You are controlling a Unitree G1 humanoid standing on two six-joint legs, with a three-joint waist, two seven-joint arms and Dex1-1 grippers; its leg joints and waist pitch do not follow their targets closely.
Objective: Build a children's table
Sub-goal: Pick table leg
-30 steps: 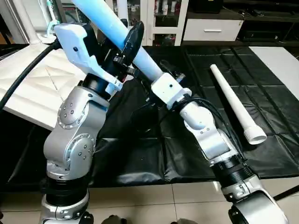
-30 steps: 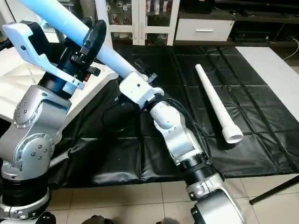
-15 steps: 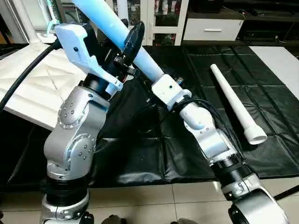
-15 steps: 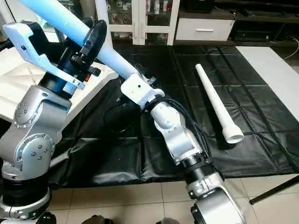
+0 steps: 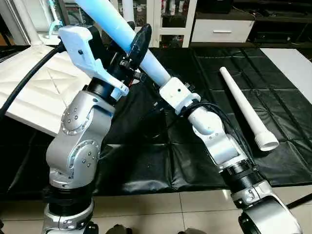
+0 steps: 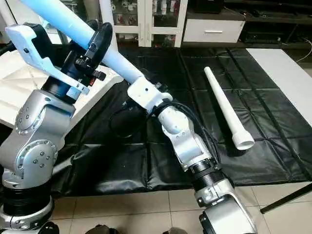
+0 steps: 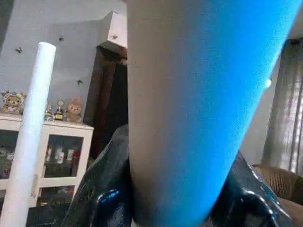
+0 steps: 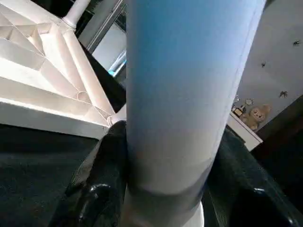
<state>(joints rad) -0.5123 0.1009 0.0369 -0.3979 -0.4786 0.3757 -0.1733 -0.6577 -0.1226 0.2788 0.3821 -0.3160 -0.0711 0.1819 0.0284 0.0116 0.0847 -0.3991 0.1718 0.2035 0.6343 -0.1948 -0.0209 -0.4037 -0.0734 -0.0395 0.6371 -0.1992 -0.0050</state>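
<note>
A pale blue-white table leg (image 5: 117,27) slants up to the left above the table top (image 5: 34,87), which lies ribbed side up at the left. My left gripper (image 5: 131,40) is shut on the leg's middle, one black finger (image 5: 140,41) across its front. My right gripper (image 6: 139,80) clasps the leg's lower end; in the right wrist view its black fingers (image 8: 102,184) press both sides of the tube (image 8: 175,94). Another leg (image 5: 246,109) lies loose on the black mat at the right. A further leg (image 8: 78,9) stands upright in a corner socket of the top.
A black mat (image 5: 287,92) covers the work surface, with tiled floor (image 5: 161,209) at its near edge. A white glass-door cabinet (image 5: 170,14) and a drawer unit (image 5: 222,29) stand at the back. My silver left forearm (image 5: 78,131) fills the near left.
My right wrist has crept slightly to the right along the lower end of the held leg. The left arm, the leg and the loose leg stay where they were.
</note>
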